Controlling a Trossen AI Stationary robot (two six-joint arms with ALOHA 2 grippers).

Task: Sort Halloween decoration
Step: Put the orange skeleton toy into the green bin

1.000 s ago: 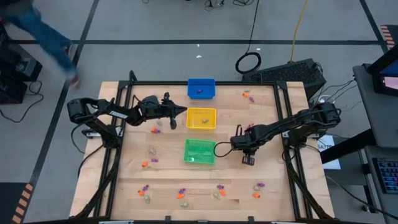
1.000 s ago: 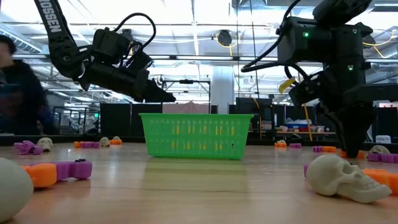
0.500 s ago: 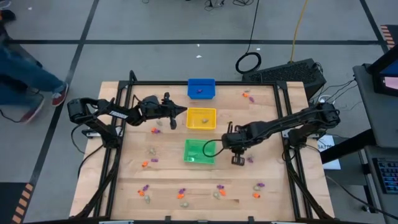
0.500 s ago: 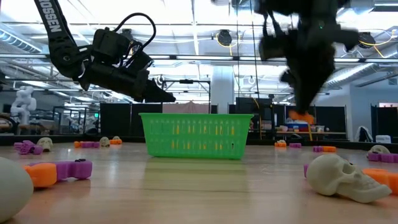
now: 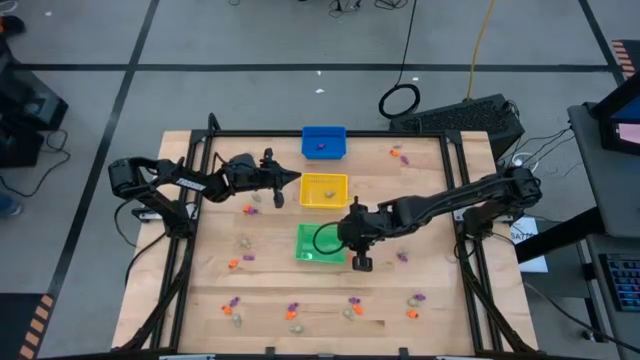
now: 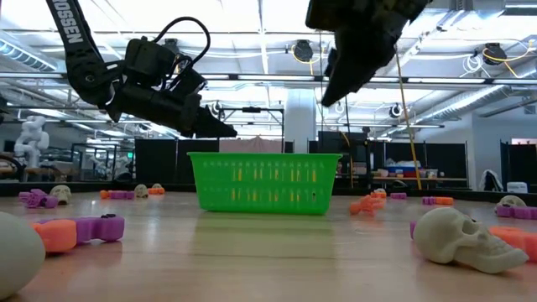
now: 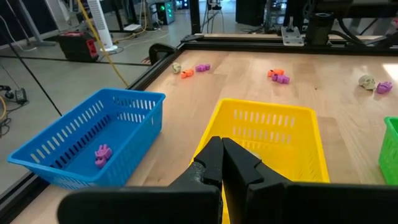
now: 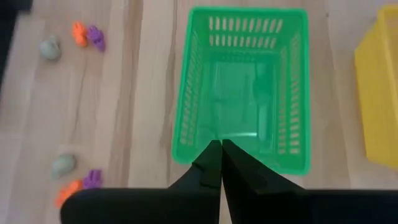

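Right tool is held over the green bin's right rim, fingers pressed together, apparently empty. Left tool, also closed, is parked over the yellow bin. Trinkets lie scattered across the surface; next pick needed.

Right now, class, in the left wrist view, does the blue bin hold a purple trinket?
Yes, one purple trinket lies on the floor of the blue bin.

halloween decoration | tiny orange, purple, pale skull trinkets | scattered loose over bench | one purple in blue bin
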